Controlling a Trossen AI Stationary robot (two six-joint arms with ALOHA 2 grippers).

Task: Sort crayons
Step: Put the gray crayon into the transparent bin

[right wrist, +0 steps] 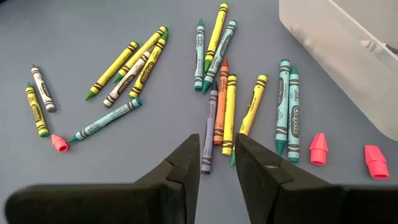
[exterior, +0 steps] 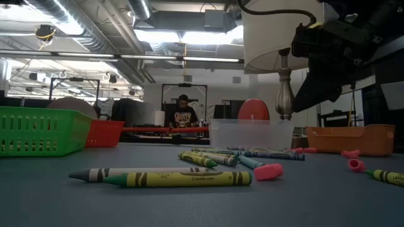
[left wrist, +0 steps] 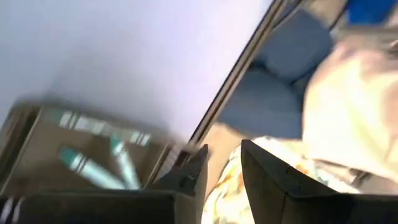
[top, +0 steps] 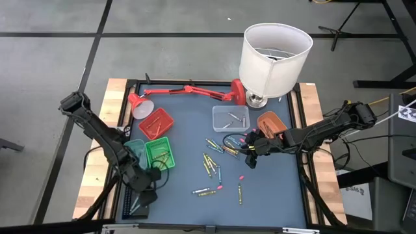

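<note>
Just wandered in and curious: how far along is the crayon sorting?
Some are sorted: crayons lie in the clear tray, red tray and green tray. Right now the right tool hovers open over the loose crayons, holding nothing. Over a dozen remain on the table.

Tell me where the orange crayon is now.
In the right wrist view, the orange crayon lies just ahead of the right pincer, between a grey-purple crayon and a yellow crayon.

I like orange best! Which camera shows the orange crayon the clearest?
The right wrist view: the orange crayon lies full-length just beyond the right gripper. The high view shows only tiny crayons, the low view no orange one clearly, the left wrist view none.
</note>
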